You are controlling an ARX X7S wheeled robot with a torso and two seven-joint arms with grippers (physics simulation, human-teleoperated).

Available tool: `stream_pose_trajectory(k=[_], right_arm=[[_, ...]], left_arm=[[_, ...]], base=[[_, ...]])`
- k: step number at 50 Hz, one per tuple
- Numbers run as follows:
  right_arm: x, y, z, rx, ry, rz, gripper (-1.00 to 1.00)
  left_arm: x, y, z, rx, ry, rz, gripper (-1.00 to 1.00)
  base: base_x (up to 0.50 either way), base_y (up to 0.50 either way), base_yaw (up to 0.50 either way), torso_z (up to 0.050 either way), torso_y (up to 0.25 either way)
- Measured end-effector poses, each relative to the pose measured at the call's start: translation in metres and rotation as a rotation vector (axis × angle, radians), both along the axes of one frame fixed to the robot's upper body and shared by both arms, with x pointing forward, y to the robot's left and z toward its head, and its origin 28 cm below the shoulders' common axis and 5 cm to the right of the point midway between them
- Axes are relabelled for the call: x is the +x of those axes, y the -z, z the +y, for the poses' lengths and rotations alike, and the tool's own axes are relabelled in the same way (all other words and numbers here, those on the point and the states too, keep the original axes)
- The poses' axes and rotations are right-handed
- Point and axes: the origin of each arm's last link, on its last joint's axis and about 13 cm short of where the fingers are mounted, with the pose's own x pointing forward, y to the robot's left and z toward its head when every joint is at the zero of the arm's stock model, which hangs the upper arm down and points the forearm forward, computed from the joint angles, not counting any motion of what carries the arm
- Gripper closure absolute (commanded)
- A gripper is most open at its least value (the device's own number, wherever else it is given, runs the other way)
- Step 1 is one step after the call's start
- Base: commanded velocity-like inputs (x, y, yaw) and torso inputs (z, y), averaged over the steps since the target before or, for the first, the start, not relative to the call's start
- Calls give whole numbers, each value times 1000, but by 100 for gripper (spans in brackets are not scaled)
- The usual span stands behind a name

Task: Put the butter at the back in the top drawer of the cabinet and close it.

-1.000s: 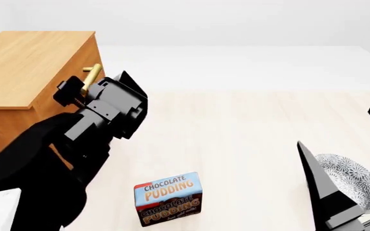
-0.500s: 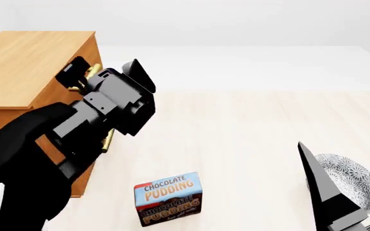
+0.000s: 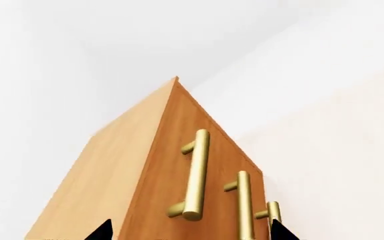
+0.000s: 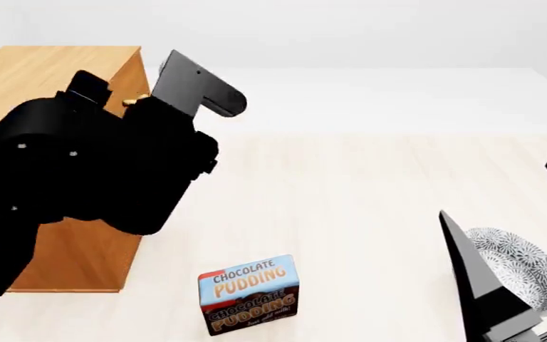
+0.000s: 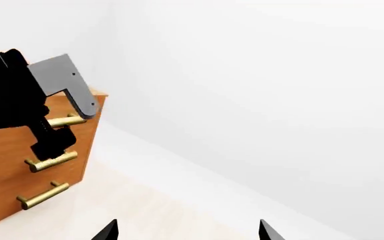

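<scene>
cabinet (image 4: 36, 92) at head view's left, all 3 drawers flush shut, top drawer (image 3: 178, 165) included; its three brass handles show in the left wrist view. left arm (image 4: 74, 178) raised in front of the cabinet face, blocking most of it; left gripper (image 3: 188, 231) fingers spread wide, both tips apart with the handles between them, gripping nothing. butter not visible in any view. pudding box (image 4: 248, 293) upright on the floor (image 4: 369, 206) near the cabinet's base. patterned bowl (image 4: 511, 267) far right. right gripper (image 5: 187, 230) fingers wide, empty, well away from the cabinet
</scene>
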Motion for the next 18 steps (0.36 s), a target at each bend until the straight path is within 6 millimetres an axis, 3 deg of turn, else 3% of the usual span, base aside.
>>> stream_pose_trajectory(k=[10, 18], right_arm=[[1, 1, 0, 2, -3, 3, -100], [3, 1, 0, 17, -11, 1, -100]], left_arm=[[-45, -12, 27, -232, 124, -138, -100], [-77, -9, 49, -408, 203, -259, -100]], base=[[0, 0, 0, 0, 0], [0, 0, 0, 0, 0]])
